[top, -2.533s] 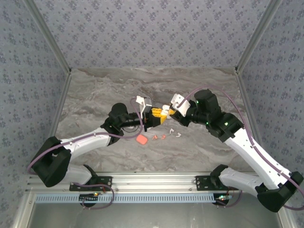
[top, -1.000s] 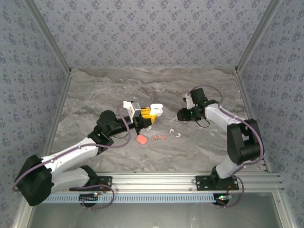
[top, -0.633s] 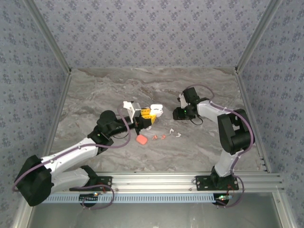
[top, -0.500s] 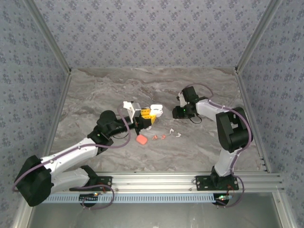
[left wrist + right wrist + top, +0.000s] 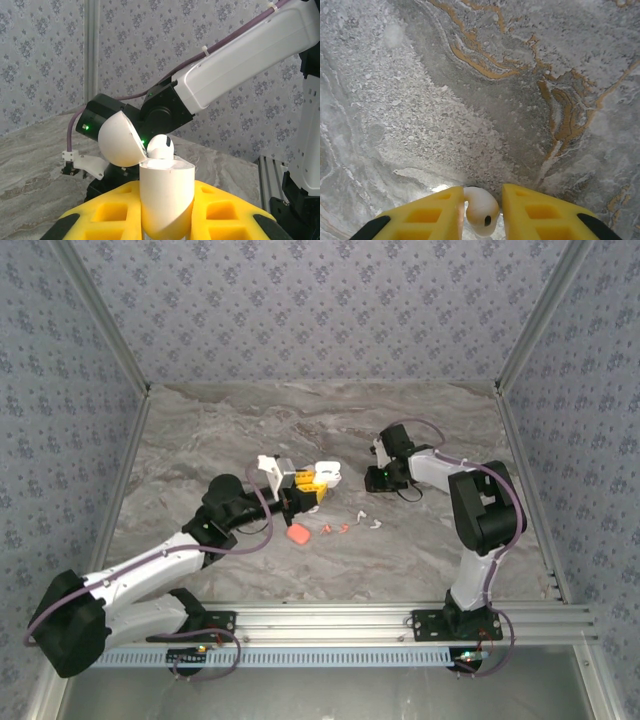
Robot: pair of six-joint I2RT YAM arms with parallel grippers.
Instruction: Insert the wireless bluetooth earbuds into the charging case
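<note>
Left end effector [image 5: 167, 214]: yellow pads clenched on both sides of the white charging case [image 5: 167, 192], which is held upright. The lid [image 5: 119, 140] is hinged open and tilts back to the left in the wrist view. One seated earbud [image 5: 160, 146] sits in the case top, its rounded head poking above the rim.

From the top cam, the left end effector [image 5: 304, 487] and charging case [image 5: 325, 472] are mid-bench, a bit left of centre.

Right end effector [image 5: 482, 212]: yellow fingers drawn in close, w/ a white earbud [image 5: 481, 206] pinched btwn them. Its bulb faces the cam and has a small dark spot near the bottom. The grey marbled bench [image 5: 470, 75] w/ orange veins lies beyond it.

In the top view, the right end effector [image 5: 371, 479] is right of the case, near it but apart. The right arm [image 5: 470, 500] is folded back on itself.

Loose items on the bench [image 5: 200, 440], nearer than the case:
- Salmon-red case [image 5: 297, 534], furthest left.
- Two salmon-red earbuds [image 5: 336, 528], just right of it.
- Two loose white earbuds [image 5: 366, 518], right again.

They form a rough row btwn the two arms, clear of both end effectors.

In the left wrist view, the right arm [image 5: 230, 70] crosses behind the case, w/ a green light [image 5: 86, 127] on its dark wrist housing. Blue-grey floral wall panels [image 5: 40, 50] are at the back. Any markings on the case or earbuds are too small to read.
</note>
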